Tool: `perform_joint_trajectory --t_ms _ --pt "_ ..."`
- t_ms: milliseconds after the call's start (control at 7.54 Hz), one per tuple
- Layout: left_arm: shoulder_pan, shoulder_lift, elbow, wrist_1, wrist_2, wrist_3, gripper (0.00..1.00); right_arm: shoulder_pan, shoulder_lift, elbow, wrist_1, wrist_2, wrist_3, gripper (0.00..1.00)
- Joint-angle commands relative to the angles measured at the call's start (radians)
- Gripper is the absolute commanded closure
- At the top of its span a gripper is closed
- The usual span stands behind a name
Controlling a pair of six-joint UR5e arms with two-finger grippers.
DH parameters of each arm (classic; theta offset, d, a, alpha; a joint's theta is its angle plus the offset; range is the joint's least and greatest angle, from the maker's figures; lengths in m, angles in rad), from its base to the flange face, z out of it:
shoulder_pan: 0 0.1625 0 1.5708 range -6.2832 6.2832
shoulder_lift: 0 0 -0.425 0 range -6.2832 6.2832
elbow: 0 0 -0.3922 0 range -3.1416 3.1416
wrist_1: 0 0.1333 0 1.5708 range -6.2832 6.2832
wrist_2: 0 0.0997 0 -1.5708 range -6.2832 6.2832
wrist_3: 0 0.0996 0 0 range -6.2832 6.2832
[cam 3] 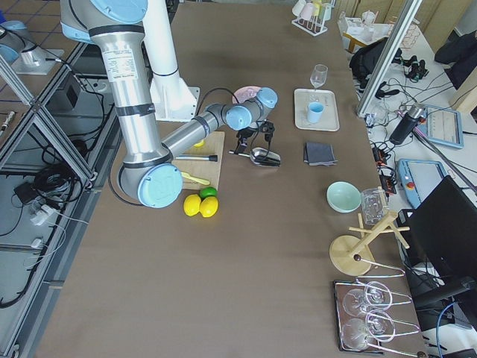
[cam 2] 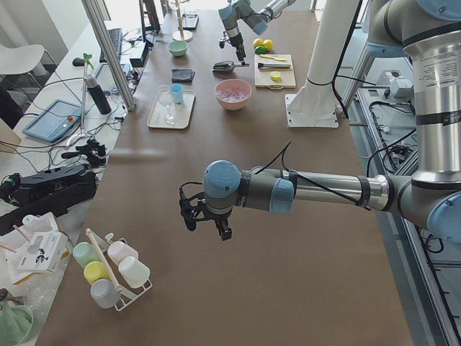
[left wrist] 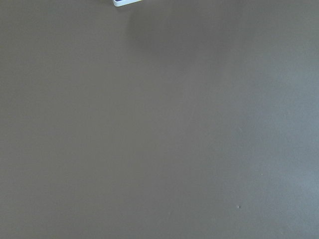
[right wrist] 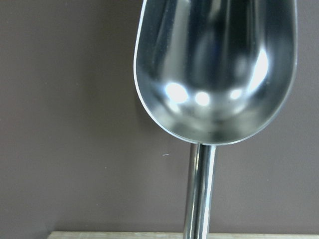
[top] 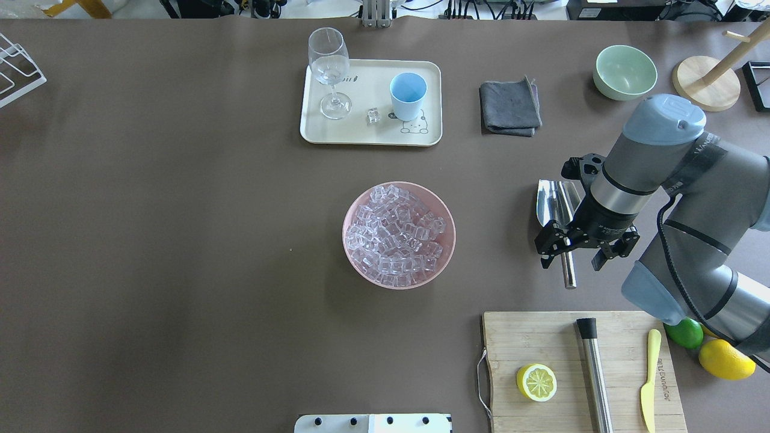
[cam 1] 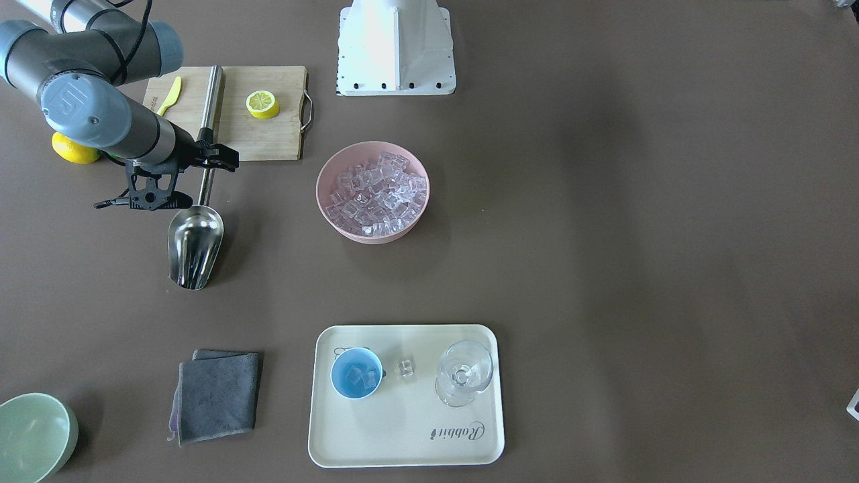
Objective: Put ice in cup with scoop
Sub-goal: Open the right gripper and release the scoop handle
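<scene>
The steel scoop (cam 1: 194,245) (top: 550,201) lies empty on the table, its bowl filling the right wrist view (right wrist: 214,74). My right gripper (top: 571,255) (cam 1: 178,178) hovers open above the scoop's rod handle, holding nothing. A heap of ice (cam 1: 376,194) (top: 397,237) fills a pink bowl (cam 1: 319,191) mid-table. The light-blue cup (cam 1: 356,373) (top: 408,96) stands on a cream tray (cam 1: 402,429) with two cubes inside; one loose cube (cam 1: 406,367) lies beside it. My left gripper (cam 2: 205,223) hangs over bare table far from all this; it is open.
A stemmed glass (cam 1: 464,372) shares the tray. A grey cloth (cam 1: 218,396) and a green bowl (cam 1: 30,436) sit nearby. The cutting board (top: 619,337) carries a lemon half (top: 536,382), a steel cylinder (top: 594,373) and a yellow knife (top: 648,379); two lemons and a lime lie beside it.
</scene>
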Motion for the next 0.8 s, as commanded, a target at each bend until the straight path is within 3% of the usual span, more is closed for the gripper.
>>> perform_joint_trajectory --t_ms 0,398,663 --pt "0.000 0.001 -0.001 0.000 0.001 -0.001 0.02 0.044 -0.001 0.019 0.003 -0.011 -0.015 0.01" --pt "0.002 0.001 -0.011 0.000 0.080 0.001 0.02 0.122 -0.018 0.022 0.000 -0.017 -0.148 0.01" --pt "0.002 0.001 -0.014 0.000 0.080 0.001 0.02 0.137 -0.025 0.024 0.000 -0.079 -0.226 0.01"
